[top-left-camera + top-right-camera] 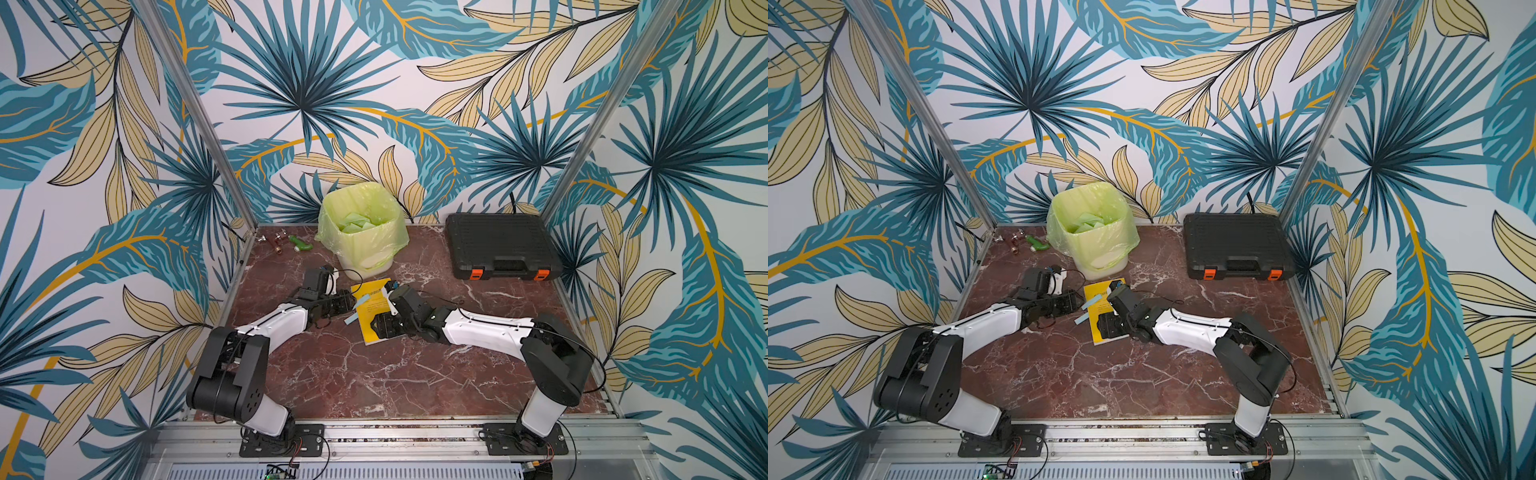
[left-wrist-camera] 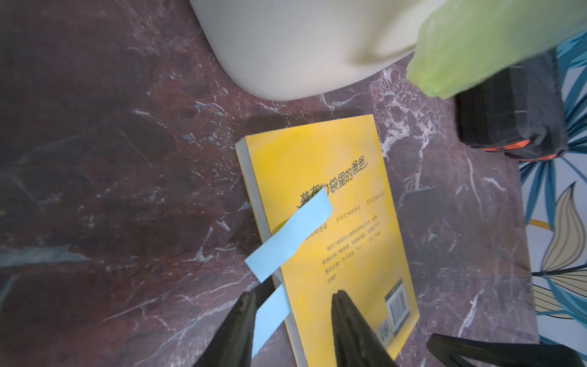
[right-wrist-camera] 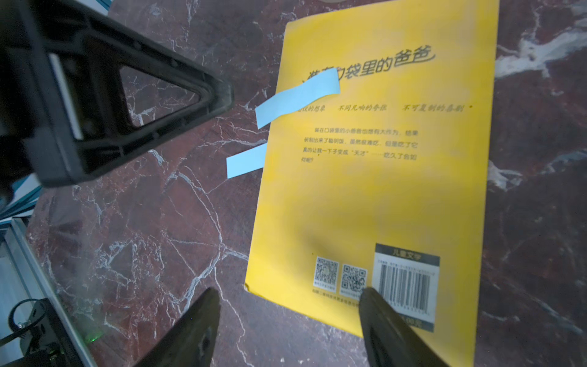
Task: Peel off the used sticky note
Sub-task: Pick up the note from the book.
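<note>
Strips of blue paper marked the job at the centre of the frame: one sticky note (image 2: 289, 235) lay pasted across the cover of the yellow book (image 2: 349, 260), its free end jutting past the page edge, and a second sticky note (image 2: 270, 314) poked out from beneath the cover just beside it. Neither was off the book, so the peeling appeared unfinished, with a grasp, a pull and presumably a drop into the bin left to do. The left gripper (image 2: 293, 295) showed its jaws parted, grasping nothing; the second sticky note sat between its fingers, close against one of them, while the first lay just beyond the fingertips. The right gripper (image 3: 288, 290) was likewise released, its jaws straddling the barcode corner of the book, well apart from both notes; whether it pressed the book down could not be told. In both top views the book rested on the marble table (image 1: 374, 374) between the two arms, with the green-lined bin (image 1: 365, 232) directly above it in the frame, holding pale slips, and a black tool case (image 1: 500, 245) at upper right.
</note>
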### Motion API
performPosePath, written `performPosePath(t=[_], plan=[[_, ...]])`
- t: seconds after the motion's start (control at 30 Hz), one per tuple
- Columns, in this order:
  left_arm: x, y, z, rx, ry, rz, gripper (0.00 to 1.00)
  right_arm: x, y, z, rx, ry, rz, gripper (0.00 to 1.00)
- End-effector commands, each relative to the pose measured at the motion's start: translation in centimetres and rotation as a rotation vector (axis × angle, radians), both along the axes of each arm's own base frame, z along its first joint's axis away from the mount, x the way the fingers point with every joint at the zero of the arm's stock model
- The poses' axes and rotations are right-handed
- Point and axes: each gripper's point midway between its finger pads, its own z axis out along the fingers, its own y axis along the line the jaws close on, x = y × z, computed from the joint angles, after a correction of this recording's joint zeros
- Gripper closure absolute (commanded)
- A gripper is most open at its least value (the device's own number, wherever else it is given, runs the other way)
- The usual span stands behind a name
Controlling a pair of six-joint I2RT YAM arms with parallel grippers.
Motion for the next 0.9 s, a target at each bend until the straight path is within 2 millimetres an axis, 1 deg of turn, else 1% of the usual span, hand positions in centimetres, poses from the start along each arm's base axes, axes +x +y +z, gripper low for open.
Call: performPosePath(t=[0.0, 0.1, 0.2, 0.3, 0.4, 0.53, 0.6, 0.73, 0.8, 0.87], plan=[[0.8, 0.1, -0.2, 0.101, -0.022, -0.046, 0.54, -0.5, -0.1, 0.5, 0.045, 0.017, 0.003, 0.28], [1.3, -0.4, -0.5, 0.095, -0.025, -0.082, 0.52, -0.5, -0.4, 0.5, 0.052, 0.016, -0.007, 0.28], [1.7, -1.1, -1.3, 0.081, -0.008, -0.108, 0.52, -0.4, -0.5, 0.6, 0.053, 0.015, -0.011, 0.28], [2.0, -1.2, -2.1, 0.097, 0.008, -0.114, 0.51, -0.4, -0.6, 0.7, 0.055, 0.014, -0.012, 0.28], [2.3, -1.3, -2.8, 0.103, 0.014, -0.117, 0.47, -0.3, -0.7, 0.9, 0.057, 0.009, -0.012, 0.28], [2.4, -1.4, -3.7, 0.100, 0.030, -0.120, 0.47, -0.2, -0.7, 0.9, 0.059, 0.014, -0.013, 0.29], [2.3, -1.5, -4.1, 0.098, 0.040, -0.121, 0.52, -0.2, -0.7, 0.8, 0.057, 0.014, -0.013, 0.29], [2.2, -1.6, -4.4, 0.089, 0.049, -0.117, 0.68, -0.2, -0.8, 0.8, 0.054, 0.011, -0.013, 0.29], [2.1, -1.6, -4.2, 0.081, 0.050, -0.115, 0.76, -0.2, -0.8, 0.9, 0.053, 0.009, -0.012, 0.29], [1.9, -1.6, -3.9, 0.077, 0.045, -0.109, 0.82, -0.1, -0.9, 1.0, 0.053, 0.005, -0.012, 0.30]])
